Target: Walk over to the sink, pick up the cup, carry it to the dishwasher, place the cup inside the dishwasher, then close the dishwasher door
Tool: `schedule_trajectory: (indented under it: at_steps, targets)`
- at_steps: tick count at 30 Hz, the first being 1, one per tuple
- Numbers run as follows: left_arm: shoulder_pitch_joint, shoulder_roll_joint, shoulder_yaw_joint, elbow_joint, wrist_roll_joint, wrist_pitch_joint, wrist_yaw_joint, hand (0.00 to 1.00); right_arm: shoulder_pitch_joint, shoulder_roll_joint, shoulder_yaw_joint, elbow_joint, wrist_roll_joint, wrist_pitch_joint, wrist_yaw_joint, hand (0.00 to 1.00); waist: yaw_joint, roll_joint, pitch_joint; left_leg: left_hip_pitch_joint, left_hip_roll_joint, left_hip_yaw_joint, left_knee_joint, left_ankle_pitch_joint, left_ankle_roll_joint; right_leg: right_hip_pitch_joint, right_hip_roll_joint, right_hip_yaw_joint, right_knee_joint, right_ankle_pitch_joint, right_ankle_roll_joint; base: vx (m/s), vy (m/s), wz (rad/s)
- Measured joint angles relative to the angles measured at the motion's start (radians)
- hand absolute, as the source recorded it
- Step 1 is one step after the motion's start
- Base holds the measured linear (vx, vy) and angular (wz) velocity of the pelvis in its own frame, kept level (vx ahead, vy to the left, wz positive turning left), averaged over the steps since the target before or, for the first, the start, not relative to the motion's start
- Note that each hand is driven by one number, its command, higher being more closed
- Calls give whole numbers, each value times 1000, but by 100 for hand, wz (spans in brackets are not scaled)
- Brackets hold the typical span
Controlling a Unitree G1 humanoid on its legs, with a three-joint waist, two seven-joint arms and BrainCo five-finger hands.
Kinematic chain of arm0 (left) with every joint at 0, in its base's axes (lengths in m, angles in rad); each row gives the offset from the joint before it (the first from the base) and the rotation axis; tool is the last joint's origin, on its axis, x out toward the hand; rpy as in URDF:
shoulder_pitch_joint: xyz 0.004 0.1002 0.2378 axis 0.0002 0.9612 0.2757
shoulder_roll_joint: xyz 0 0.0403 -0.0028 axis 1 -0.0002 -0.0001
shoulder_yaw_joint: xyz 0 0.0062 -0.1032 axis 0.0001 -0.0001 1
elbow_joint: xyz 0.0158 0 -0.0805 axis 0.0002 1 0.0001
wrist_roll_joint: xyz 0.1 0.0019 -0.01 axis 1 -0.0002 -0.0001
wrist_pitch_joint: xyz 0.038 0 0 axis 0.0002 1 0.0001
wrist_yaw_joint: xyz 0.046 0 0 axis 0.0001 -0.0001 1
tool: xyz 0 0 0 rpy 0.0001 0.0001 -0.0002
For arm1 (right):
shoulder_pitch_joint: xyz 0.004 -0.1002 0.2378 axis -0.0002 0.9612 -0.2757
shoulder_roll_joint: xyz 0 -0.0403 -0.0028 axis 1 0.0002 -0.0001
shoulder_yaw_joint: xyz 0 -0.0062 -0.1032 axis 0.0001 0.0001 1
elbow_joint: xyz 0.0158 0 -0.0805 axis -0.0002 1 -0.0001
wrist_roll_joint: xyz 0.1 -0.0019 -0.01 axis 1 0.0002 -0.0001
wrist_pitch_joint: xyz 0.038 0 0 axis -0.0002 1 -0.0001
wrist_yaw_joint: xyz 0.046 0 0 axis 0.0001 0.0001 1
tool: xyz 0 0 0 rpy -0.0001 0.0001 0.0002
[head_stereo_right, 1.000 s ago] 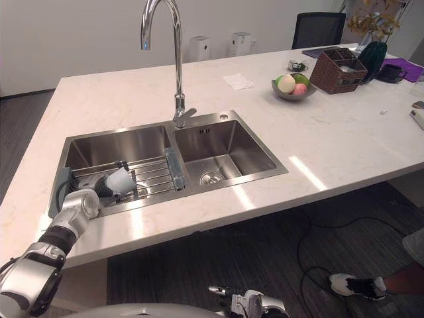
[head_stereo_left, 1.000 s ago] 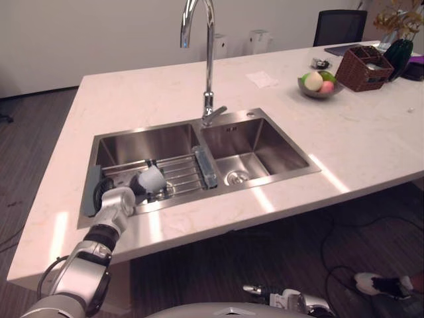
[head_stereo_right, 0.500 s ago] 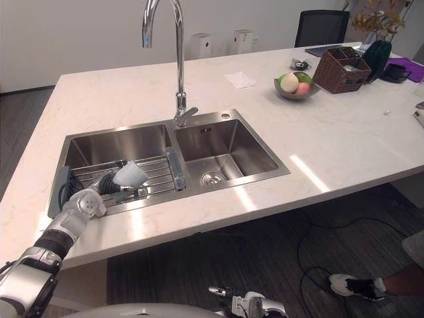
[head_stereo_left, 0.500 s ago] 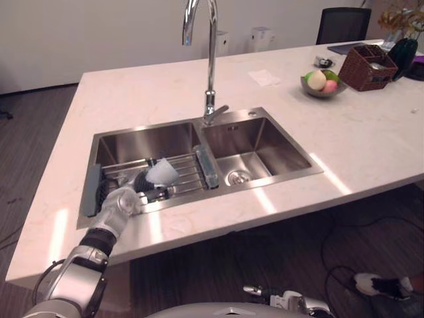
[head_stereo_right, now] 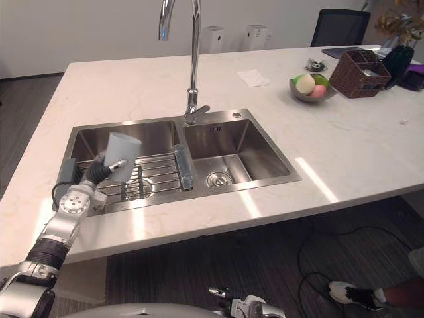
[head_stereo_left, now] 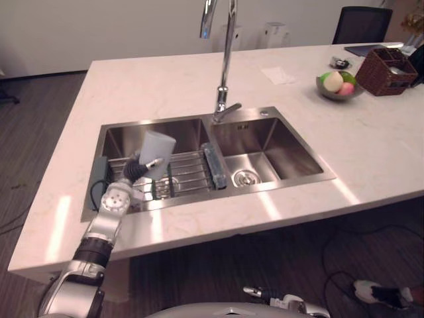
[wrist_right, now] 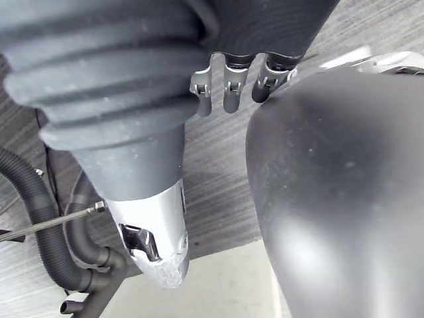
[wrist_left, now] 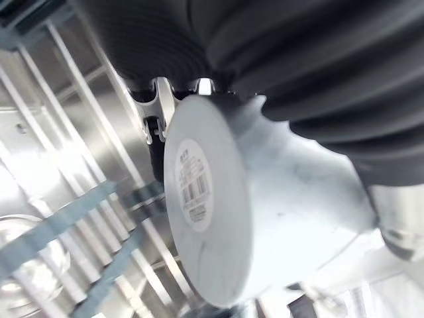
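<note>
Foreground, low: right hand [wrist_right: 227, 85], hanging over the dark wood-grain floor [wrist_right: 218, 179] below the counter edge. Whether it is open or closed cannot be told. A person's shoe [head_stereo_right: 348, 291] rests on the floor off to the robot's right.

Near counter edge, robot's left: left hand [head_stereo_left: 138, 169], reaching over the front rim of the double-basin steel sink [head_stereo_left: 291, 122]. Its fingers [wrist_left: 162, 106] and thumb are curled around the lower part of the cup [head_stereo_left: 158, 147]. The cup is a pale, translucent tumbler, tilted, with its wider mouth up and away from the robot. In the left wrist view its round base, bearing a small barcode label, faces the camera.

Left basin: the cup is held in the air above the wire rack [head_stereo_left: 185, 173], which spans this basin from side to side and has a blue-grey end piece at each side. The rack's bars appear beyond the cup in the left wrist view, apart from it. A drain lies beneath the rack.

Right basin: bare steel, with a round drain strainer [head_stereo_left: 245, 177] on its floor.

Behind the divider between the basins: tall chrome gooseneck faucet [head_stereo_left: 225, 66], lever pointing toward the right basin.

Farther back, on the pale marble countertop [head_stereo_left: 152, 86]: a white napkin [head_stereo_left: 278, 75]; to its right a grey bowl [head_stereo_left: 331, 94] holding fruit; beside that a dark wicker basket [head_stereo_left: 387, 63].

Beyond the counter: a black chair [head_stereo_left: 361, 25] against the wall.
</note>
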Motion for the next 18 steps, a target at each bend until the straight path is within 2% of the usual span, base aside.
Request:
schedule_trajectory:
  at_steps: [2,3,5,10,11,12,17,18]
  targets:
    - [46,-46,72,-159,-19,-56,84,100,12,0,-8,1,46,-12,-21,0,14,0,0,-3,-1,-6,0,1,1,0,-1,-12,0,-2,-2,-21,-34,10]
    - [60,-56,89,-196,-19,-72,104,100,16,2,-22,2,54,-12,-22,0,17,0,0,-3,-1,-7,0,1,1,1,-1,-13,1,-2,-2,-16,-29,5]
    - [106,-87,138,-310,-15,-138,190,100,32,5,-42,-1,88,-20,-37,0,30,0,0,-3,-1,-12,0,1,0,3,-1,-19,1,-5,-2,-20,-31,6]
    - [179,-113,203,-426,40,-274,345,100,50,17,-80,-5,114,-17,-66,0,47,-3,2,-9,-5,-50,0,11,1,17,-4,-64,1,-11,-5,-31,-32,23]
    - [184,-116,205,-437,47,-281,363,100,58,18,-83,-5,116,-17,-69,0,48,-5,2,-11,-5,-55,0,13,0,16,-5,-65,2,-11,-6,-59,-41,20]
    - [202,-139,219,-498,57,-302,408,100,62,21,-103,-4,118,-13,-82,0,64,-6,1,-21,-4,-60,0,18,0,9,-4,-67,3,-11,-6,-45,-28,13]
    - [222,-159,243,-583,127,-357,498,100,65,22,-118,0,118,-11,-86,0,68,-6,-2,-37,-7,-82,0,32,6,-3,-4,-86,17,-10,-8,-50,-14,11]
    - [250,-162,328,-652,142,-392,582,100,111,38,-146,19,107,-7,-86,0,87,2,-30,-96,-10,-114,0,68,17,-41,-1,-118,8,17,-12,-26,-6,8]
